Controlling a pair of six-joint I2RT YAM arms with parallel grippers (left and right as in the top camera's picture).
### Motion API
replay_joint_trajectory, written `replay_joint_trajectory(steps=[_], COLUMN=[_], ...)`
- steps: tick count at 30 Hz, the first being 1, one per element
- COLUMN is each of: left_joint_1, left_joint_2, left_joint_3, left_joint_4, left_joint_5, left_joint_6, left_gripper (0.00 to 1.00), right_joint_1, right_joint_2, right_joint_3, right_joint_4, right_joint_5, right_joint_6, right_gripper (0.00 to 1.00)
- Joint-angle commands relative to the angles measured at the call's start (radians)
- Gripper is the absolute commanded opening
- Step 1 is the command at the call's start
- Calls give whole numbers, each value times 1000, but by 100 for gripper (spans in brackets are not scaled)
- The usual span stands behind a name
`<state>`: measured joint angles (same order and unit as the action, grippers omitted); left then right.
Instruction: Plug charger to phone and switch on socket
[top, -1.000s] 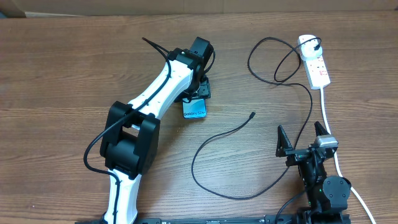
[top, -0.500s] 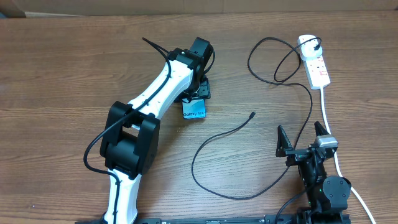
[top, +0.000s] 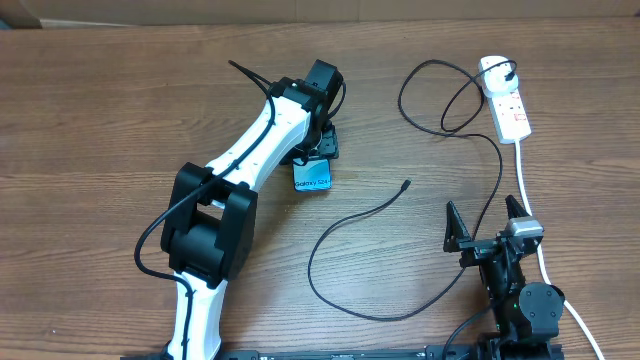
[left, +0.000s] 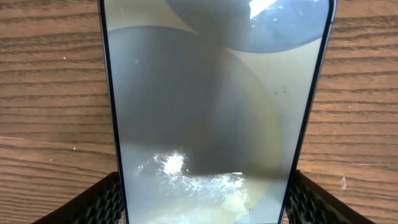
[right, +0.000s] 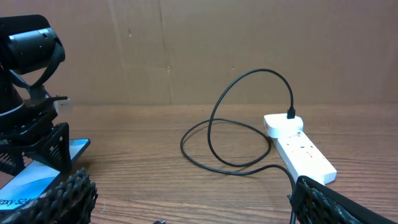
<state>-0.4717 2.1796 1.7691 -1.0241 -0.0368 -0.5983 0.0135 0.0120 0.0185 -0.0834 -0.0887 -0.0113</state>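
Observation:
The phone (top: 313, 177) is held just above the wooden table with its "Galaxy S24" end showing below my left gripper (top: 318, 148). In the left wrist view the phone's pale screen (left: 211, 112) fills the space between both finger pads, which press its long edges. The charger's black cable (top: 345, 225) loops across the table, its connector tip (top: 405, 184) lying free to the right of the phone. Its plug sits in the white socket (top: 505, 100) at the back right, which also shows in the right wrist view (right: 301, 149). My right gripper (top: 488, 222) is open and empty near the front edge.
The socket's thick white cord (top: 528, 190) runs down the right side past my right arm. A brown cardboard wall (right: 217, 43) stands behind the table.

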Motion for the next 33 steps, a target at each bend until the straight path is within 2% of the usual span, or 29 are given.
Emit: replay_joint_trajectory(steps=[1,15,23,33], left_joint_1=[-9,-5,6,84], left_joint_2=[5,5,4,-51], left_joint_3=[11,11,14,14], left_joint_4=[4,0,1,0], left_joint_5=[21,43,126,494], left_joint_6=[15,15,11,7], left_gripper=[69,68,67,64], right_joint_1=[-3,-3,-3,-3], right_joint_2=[-9,-9,-9,-9], right_joint_3=[-10,-10,-10,-10], right_joint_4=[3,3,3,3], right_joint_5=[9,9,10,9], right_joint_6=[4,4,4,4], right_gripper=[100,100,100,100])
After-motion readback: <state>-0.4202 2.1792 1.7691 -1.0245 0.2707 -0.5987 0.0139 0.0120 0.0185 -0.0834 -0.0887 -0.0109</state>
